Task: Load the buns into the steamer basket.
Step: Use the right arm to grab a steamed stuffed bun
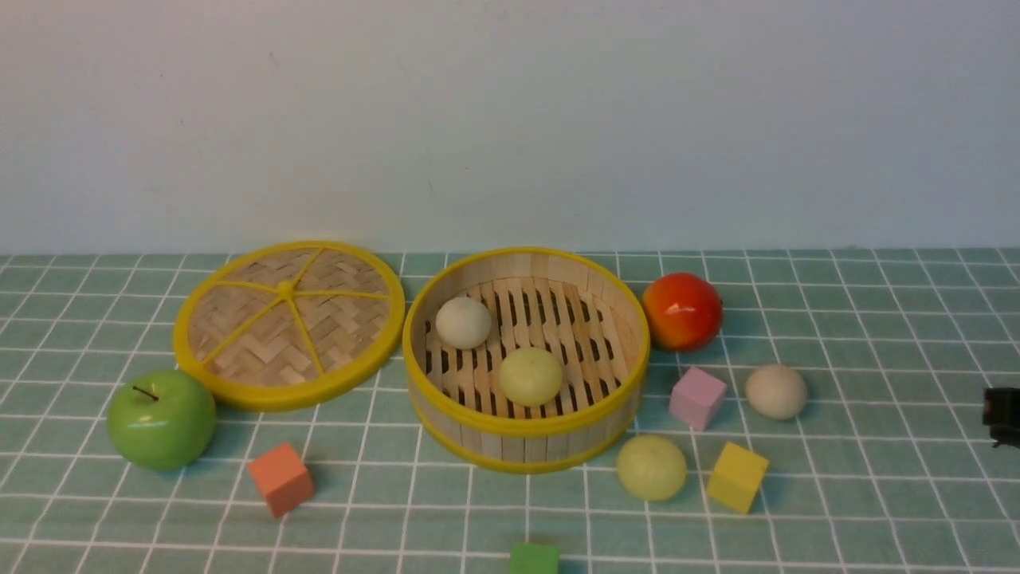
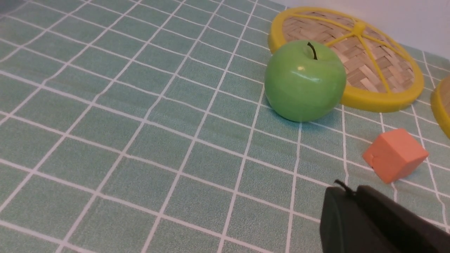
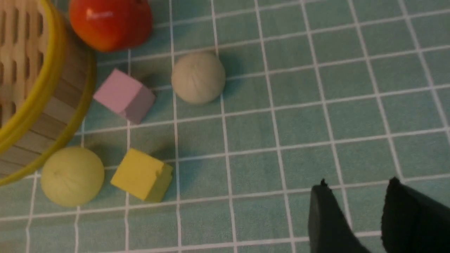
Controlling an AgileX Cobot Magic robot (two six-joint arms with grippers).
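The steamer basket [image 1: 526,430] stands mid-table with an off-white bun [image 1: 463,322] and a pale yellow-green bun [image 1: 530,375] on its slatted floor. A second off-white bun [image 1: 775,391] [image 3: 198,77] and a second yellow-green bun [image 1: 651,467] [image 3: 72,175] lie on the cloth to its right. My right gripper [image 3: 355,184] is open and empty, apart from both, and only its tip shows at the front view's right edge [image 1: 1002,414]. My left gripper [image 2: 348,191] is shut and empty, near the orange cube, out of the front view.
The flat woven lid [image 1: 288,323] lies left of the basket, a green apple [image 1: 162,418] in front of it. A red-orange fruit [image 1: 682,311] sits right of the basket. Orange [image 1: 280,478], pink [image 1: 697,397], yellow [image 1: 737,477] and green [image 1: 534,558] cubes are scattered.
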